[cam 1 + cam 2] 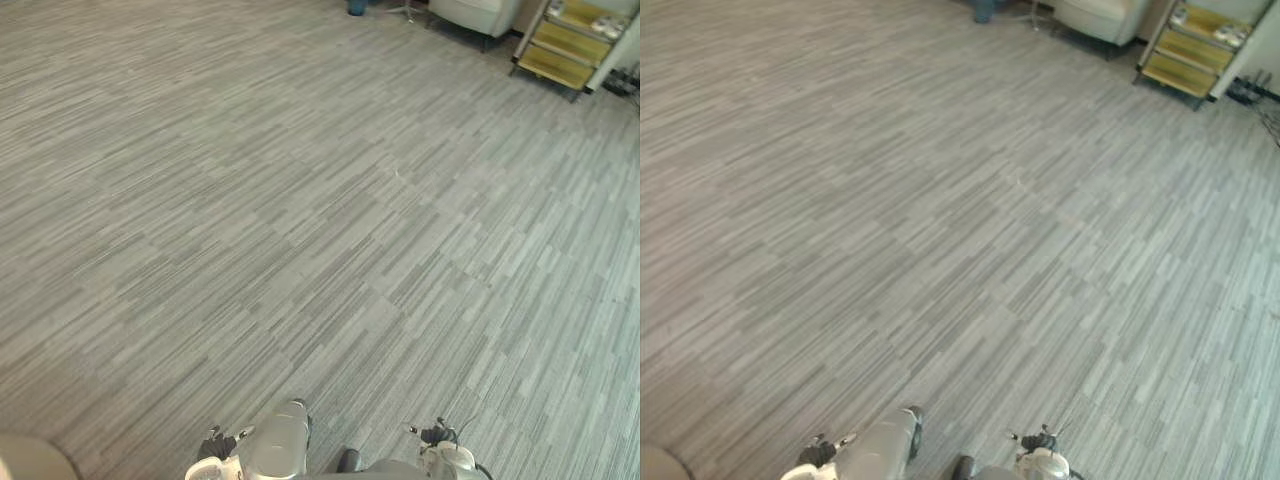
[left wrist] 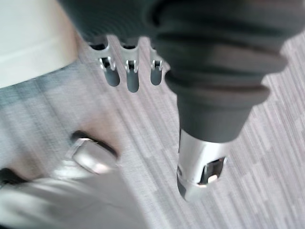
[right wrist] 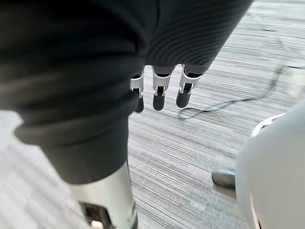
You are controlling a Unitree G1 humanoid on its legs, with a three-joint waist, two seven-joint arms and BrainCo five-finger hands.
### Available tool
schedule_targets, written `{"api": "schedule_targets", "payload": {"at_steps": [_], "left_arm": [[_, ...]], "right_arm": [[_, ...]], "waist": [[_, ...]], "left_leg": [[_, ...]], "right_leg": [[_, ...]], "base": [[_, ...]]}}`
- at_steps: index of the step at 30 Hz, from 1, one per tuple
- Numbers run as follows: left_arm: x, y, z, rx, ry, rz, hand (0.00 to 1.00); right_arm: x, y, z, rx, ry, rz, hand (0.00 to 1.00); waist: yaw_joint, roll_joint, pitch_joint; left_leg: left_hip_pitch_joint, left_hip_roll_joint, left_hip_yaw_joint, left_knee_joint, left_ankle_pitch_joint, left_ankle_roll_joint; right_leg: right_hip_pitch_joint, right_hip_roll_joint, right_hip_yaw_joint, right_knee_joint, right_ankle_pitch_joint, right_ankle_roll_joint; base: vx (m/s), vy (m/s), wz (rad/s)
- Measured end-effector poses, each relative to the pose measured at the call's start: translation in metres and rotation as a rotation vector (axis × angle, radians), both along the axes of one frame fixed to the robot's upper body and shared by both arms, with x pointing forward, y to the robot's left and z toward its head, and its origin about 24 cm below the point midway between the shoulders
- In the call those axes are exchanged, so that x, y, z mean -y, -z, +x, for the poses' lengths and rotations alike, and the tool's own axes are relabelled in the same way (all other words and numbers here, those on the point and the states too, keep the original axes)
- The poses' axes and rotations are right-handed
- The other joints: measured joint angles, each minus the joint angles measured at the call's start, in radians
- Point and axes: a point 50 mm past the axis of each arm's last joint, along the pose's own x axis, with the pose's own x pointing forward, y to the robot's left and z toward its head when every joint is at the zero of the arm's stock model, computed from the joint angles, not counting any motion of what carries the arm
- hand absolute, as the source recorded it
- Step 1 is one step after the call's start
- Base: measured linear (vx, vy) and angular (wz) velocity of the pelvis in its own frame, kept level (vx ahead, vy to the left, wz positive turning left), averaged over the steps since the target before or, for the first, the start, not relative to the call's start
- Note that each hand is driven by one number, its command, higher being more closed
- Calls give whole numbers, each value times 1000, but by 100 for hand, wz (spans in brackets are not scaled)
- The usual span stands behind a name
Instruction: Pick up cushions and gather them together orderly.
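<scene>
Hanging over grey carpet (image 1: 300, 200), left hand (image 2: 132, 78) and right hand (image 3: 159, 95) are both dangling with fingers (image 3: 185, 95) loosely straight, holding nothing.

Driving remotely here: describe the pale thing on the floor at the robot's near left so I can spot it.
On the grey striped carpet, go to the near edge on the robot's left. A cream, rounded pad, probably a cushion, lies there, just past the left hand. It is the one pale thing near the robot; the yellow shelves stand far off to the right.
</scene>
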Motion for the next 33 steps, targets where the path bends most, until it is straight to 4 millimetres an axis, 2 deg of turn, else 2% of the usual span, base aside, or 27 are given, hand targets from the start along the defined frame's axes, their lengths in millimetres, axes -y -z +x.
{"api": "schedule_targets", "payload": {"at_steps": [1,2,4,5,6,8,9,11,12,14,15,16,18,19,20,21,22,23,25,26,27,28,29,30,31,33], "left_arm": [[0,0,0,-1,-3,-1,0],[0,1,-2,-5,-3,-3,0],[-1,1,-1,-7,3,0,0],[-1,0,-1,-7,4,1,0],[-1,0,1,-6,20,6,0],[0,-1,5,1,23,3,0],[1,0,5,1,25,0,0],[2,0,6,2,35,1,0],[3,0,5,-7,47,2,0],[3,1,6,-16,74,10,0],[7,1,6,-21,89,8,0],[10,2,6,-25,101,5,0],[16,3,7,-19,85,-14,0],[17,1,10,0,70,-21,0],[16,0,13,12,65,-20,0],[14,-2,16,26,68,-14,0],[11,-5,22,50,82,-1,0],[11,-7,26,65,94,8,0],[11,-10,30,88,115,19,0],[12,-11,32,96,115,18,0],[12,-12,35,105,115,21,0],[12,-11,34,103,117,18,0],[13,-11,33,96,125,21,0],[12,-11,35,96,139,29,0],[12,-12,38,99,156,35,0],[10,-13,39,105,160,43,0]], "right_arm": [[-2,-1,1,9,1,3,0],[-4,-2,2,23,2,7,0],[-7,-4,5,49,2,14,0],[-6,-4,5,50,2,14,0],[-3,-4,5,53,4,9,0],[-4,-4,7,52,1,13,0],[-5,-4,8,47,-2,18,0],[-5,-4,14,54,-14,17,0],[-3,-5,17,50,-28,9,0],[1,-3,12,23,-33,1,0],[9,-2,6,3,-27,-16,0],[13,-1,3,-8,-22,-24,0],[18,-2,1,-8,-18,-37,0],[19,-3,3,2,-18,-46,0],[18,-3,3,1,-17,-44,0],[16,-2,2,0,-13,-35,0],[10,-1,3,2,-4,-14,0],[8,-1,4,1,2,-5,0],[6,-2,10,6,6,7,0],[5,-4,18,27,2,8,0],[4,-5,21,34,1,8,0],[7,-5,20,31,1,1,0],[6,-3,15,18,2,4,0],[0,-2,14,14,-5,17,0],[-2,0,9,1,-2,23,0],[-3,2,3,-13,2,29,0]], "waist": [[0,0,0],[1,-1,0],[-4,-5,0],[-6,-5,0],[-26,-2,-2],[-30,-10,-6],[-34,-9,-6],[-50,-8,-6],[-54,-8,-6],[-59,-16,-9],[-69,11,-9],[-76,22,-15],[-78,57,-11],[-80,75,5],[-77,72,12],[-74,66,17],[-66,42,27],[-56,31,26],[-49,18,31],[-48,22,33],[-48,22,36],[-45,17,38],[-25,20,31],[-27,-1,31],[-31,-11,31],[-28,-14,32]], "left_leg": [[19,3,23,10,-20,9],[49,7,48,18,-48,17],[141,10,104,23,-107,34],[149,10,107,23,-110,35],[202,19,115,15,-131,36],[268,53,132,-40,-142,26],[306,79,149,-86,-142,20],[353,114,170,-147,-140,-7],[368,130,177,-173,-138,-18],[382,133,163,-178,-142,-31],[387,160,108,-140,-157,-53],[365,176,82,-67,-153,-57],[259,217,25,200,-107,-72],[152,253,4,453,-24,-60],[101,269,13,563,-29,-62],[60,266,21,627,-42,-67],[2,244,45,633,-66,-72],[-27,226,69,585,-83,-69],[-77,183,103,395,-108,-70],[-102,138,102,209,-91,-61],[-104,95,95,21,-28,-67],[-99,77,88,-103,71,-74],[-56,59,101,-180,219,-61],[-49,30,111,-177,193,-27],[-53,21,115,-146,177,0],[-45,21,130,-46,91,31]], "right_leg": [[-9,-12,4,56,-20,13],[-47,-33,3,181,-46,36],[-195,-117,-21,591,-44,62],[-205,-128,-29,620,-44,61],[-245,-186,-108,720,-47,55],[-267,-206,-190,663,-58,35],[-278,-198,-224,576,-58,34],[-319,-166,-226,406,-34,40],[-359,-136,-208,290,22,34],[-365,-98,-155,146,138,14],[-339,-70,-154,161,177,-35],[-324,-56,-163,158,153,-43],[-270,-11,-190,138,109,-60],[-201,26,-193,105,84,-73],[-150,47,-190,79,73,-81],[-97,56,-186,49,64,-87],[-21,59,-170,-7,60,-84],[10,57,-154,-35,61,-83],[62,49,-127,-80,63,-81],[91,33,-103,-111,57,-71],[114,11,-86,-128,44,-47],[128,3,-71,-141,35,-33],[158,-12,-28,-167,25,-16],[173,-35,-15,-180,25,-10],[176,-54,-9,-176,41,10],[169,-73,29,-57,40,24]], "base": [[292,112,-76],[320,105,-78],[328,81,-76],[298,13,-36],[302,-8,-13],[295,-67,-25],[349,-126,-36],[338,-137,-45],[397,-176,-45],[468,-246,-7],[471,-273,27],[574,-342,24],[436,-242,3],[483,-221,-1],[481,-204,-3],[451,-181,-14],[433,-165,-23],[427,-144,-43],[461,-20,-53],[562,105,-53],[455,129,-54],[477,155,-66],[500,139,-46],[515,131,-30],[514,134,3],[560,187,-3]]}}
